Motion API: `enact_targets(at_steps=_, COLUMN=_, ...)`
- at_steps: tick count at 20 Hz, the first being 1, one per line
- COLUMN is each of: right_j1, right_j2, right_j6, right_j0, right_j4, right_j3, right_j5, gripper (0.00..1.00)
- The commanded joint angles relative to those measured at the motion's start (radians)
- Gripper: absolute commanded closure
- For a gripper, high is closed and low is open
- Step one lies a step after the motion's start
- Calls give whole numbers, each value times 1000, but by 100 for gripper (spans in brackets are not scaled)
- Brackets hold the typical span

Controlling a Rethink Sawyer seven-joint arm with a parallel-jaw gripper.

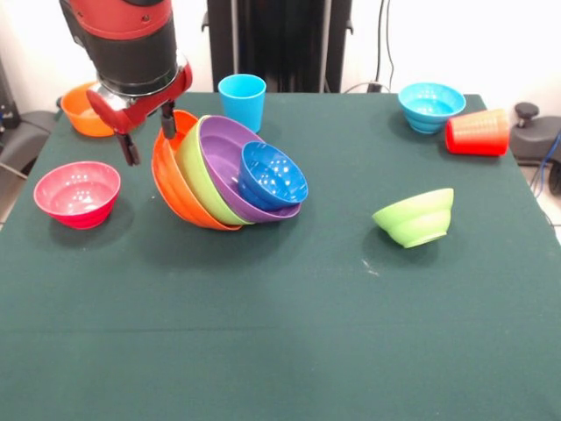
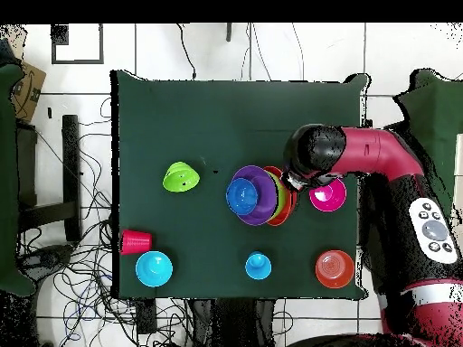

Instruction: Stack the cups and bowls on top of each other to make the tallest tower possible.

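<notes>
The tower lies tilted on its side left of centre: a large orange bowl (image 1: pixel 172 189), a large lime green bowl (image 1: pixel 203 175), a purple bowl (image 1: pixel 226 153) and a small dark blue bowl (image 1: pixel 273 175), nested; it also shows in the overhead view (image 2: pixel 260 194). My gripper (image 1: pixel 147 133) is open at the tower's back left. One finger (image 1: pixel 167 121) is at the orange bowl's upper rim, the other (image 1: pixel 130 147) hangs free. In the overhead view the arm (image 2: pixel 312 158) hides the gripper. A light blue cup (image 1: pixel 242 101) stands upright behind the tower. A red cup (image 1: pixel 478 133) lies on its side at far right.
A magenta-red bowl (image 1: pixel 77 193) sits left of the tower and a small orange bowl (image 1: pixel 83 110) behind it, partly hidden by the arm. A light blue bowl (image 1: pixel 431 105) is at back right. A small lime green bowl (image 1: pixel 415 217) rests tilted at right on the green table (image 1: pixel 280 333).
</notes>
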Motion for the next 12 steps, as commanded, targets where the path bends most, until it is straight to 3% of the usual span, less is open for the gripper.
enact_targets(at_steps=1, right_j1=76, right_j2=-27, right_j6=-17, right_j0=42, right_j4=-84, right_j3=-20, right_j5=-39, gripper=0)
enact_targets(at_steps=12, right_j1=87, right_j2=-32, right_j6=20, right_j0=45, right_j4=-97, right_j3=0, right_j5=-79, gripper=0)
